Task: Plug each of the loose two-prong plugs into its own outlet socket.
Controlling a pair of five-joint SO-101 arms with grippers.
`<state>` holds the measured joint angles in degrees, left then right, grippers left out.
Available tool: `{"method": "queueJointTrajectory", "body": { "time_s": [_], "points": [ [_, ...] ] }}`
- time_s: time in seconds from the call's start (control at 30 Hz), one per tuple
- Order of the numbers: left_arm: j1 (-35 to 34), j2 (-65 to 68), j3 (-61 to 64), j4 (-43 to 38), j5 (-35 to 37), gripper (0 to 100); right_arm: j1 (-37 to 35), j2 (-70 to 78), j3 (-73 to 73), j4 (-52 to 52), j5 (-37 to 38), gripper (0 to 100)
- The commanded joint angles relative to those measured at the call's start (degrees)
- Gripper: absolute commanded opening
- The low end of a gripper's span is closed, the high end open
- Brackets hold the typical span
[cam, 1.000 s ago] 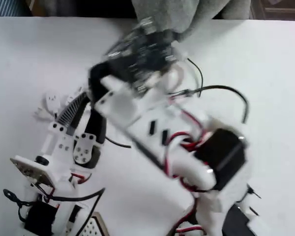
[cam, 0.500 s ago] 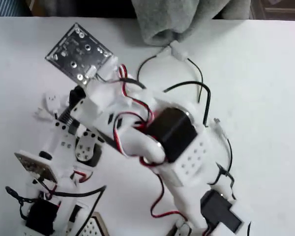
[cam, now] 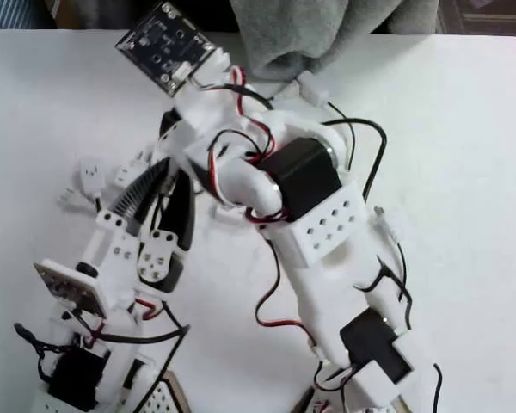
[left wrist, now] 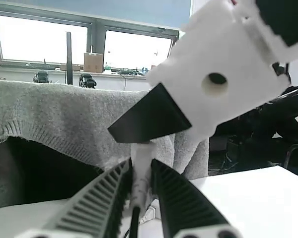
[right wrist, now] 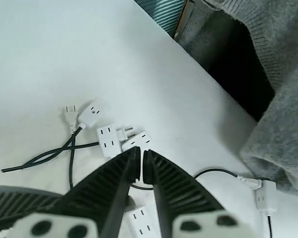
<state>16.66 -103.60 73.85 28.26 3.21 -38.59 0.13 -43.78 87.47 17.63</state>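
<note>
My left pincer (left wrist: pixel 140 171) is closed on a white cord end (left wrist: pixel 141 152). A black cord hangs down from it between the two ribbed fingers. I cannot tell if that end is a plug or a socket. It is held up off the worktop (left wrist: pixel 248 198), in front of a grey sweater (left wrist: pixel 54 119). A white part of the other arm (left wrist: pixel 213 84) hangs just above it.

My right pincer (right wrist: pixel 140 154) has its fingers almost together, with only a thin gap between them. I see nothing held in it. It points down at the worktop.

Just past its tips lies a little group of white pieces. A socket block (right wrist: pixel 107 138) shows its slots, and nothing is in them. A second white block (right wrist: pixel 143 141) lies just beside it. A small socket (right wrist: pixel 92 111) lies near them, and a two-prong plug (right wrist: pixel 69 113) rests just beside that one with its prongs bare, not in any socket. Black cords (right wrist: pixel 44 157) cross each other next to the group. One more socket (right wrist: pixel 141 222) lies close under the pincer, with its slots bare too. A far socket (right wrist: pixel 264 194) on a black cord lies well apart, near the sweater.

From above, the right arm (cam: pixel 318 224) stretches across the middle of the worktop.
</note>
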Motion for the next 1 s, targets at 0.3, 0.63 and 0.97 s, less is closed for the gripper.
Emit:
{"method": "queueJointTrajectory", "body": {
  "time_s": [0.3,0.63,0.97],
  "points": [
    [0.13,-0.66,-0.35,-0.09,-4.13,2,2.68,-13.23,-0.97,-6.29,0.70,1.9],
    [0.13,14.11,-6.51,3.34,-8.53,3,22.81,-19.12,-0.26,1.27,0.09,1.9],
    [0.31,58.07,-49.05,29.98,-8.53,2,45.93,-19.74,5.71,10.77,0.09,1.9]
  ]
}}
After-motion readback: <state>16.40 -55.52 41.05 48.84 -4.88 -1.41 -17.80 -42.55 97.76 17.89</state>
